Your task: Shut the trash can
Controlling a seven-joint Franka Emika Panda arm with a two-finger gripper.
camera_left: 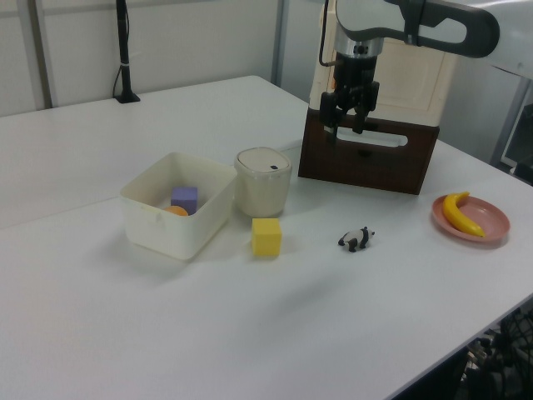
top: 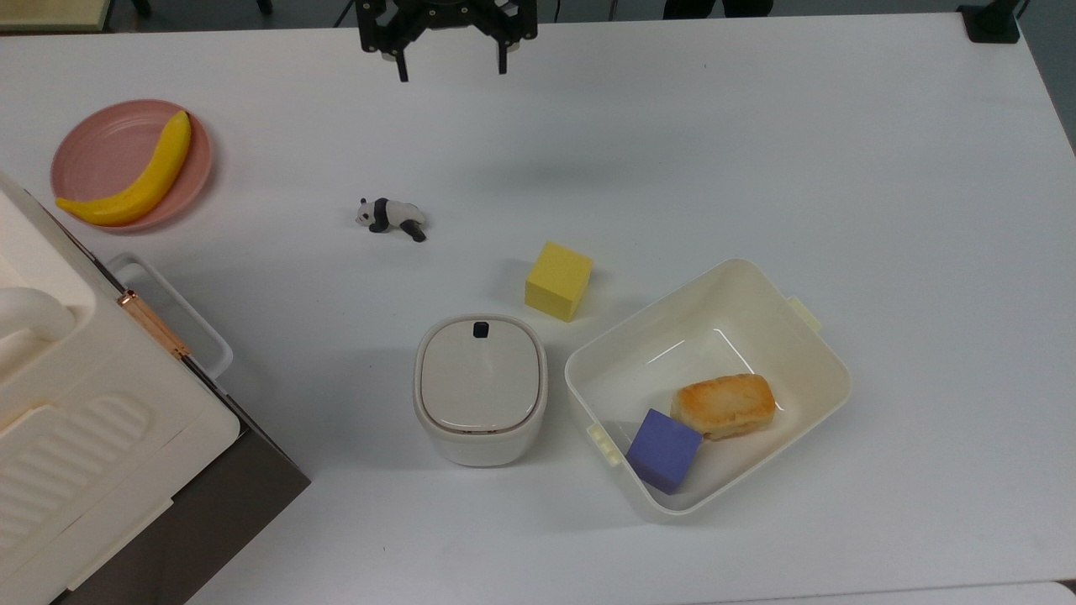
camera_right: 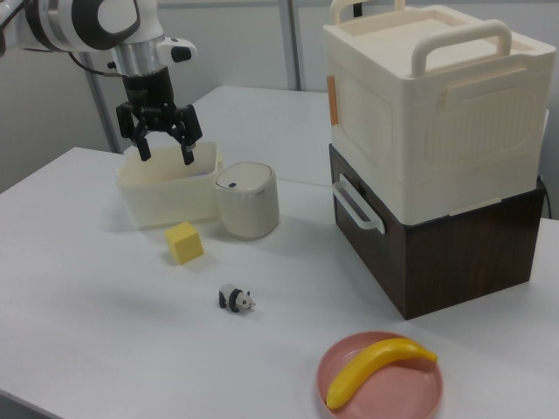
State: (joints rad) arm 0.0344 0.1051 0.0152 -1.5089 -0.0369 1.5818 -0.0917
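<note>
The trash can (top: 480,388) is a small cream-white rounded bin standing near the table's middle. Its lid lies flat on the rim, with the black button (top: 481,329) on the side toward the top view's top. It also stands beside the tub in the left view (camera_left: 263,181) and the right view (camera_right: 247,199). My gripper (top: 452,69) hangs high over the table at the top view's upper edge, far from the bin. It is open and empty, fingers spread wide, as the left view (camera_left: 348,125) and the right view (camera_right: 164,154) also show.
A yellow cube (top: 558,281) sits just beyond the bin. A lidless cream tub (top: 807,336) holds a purple cube (top: 664,449) and a bread piece (top: 724,406). A toy panda (top: 391,218), a pink plate (top: 92,143) with a banana (top: 134,185), and a big white ribbed box (top: 76,437) stand at the top view's left.
</note>
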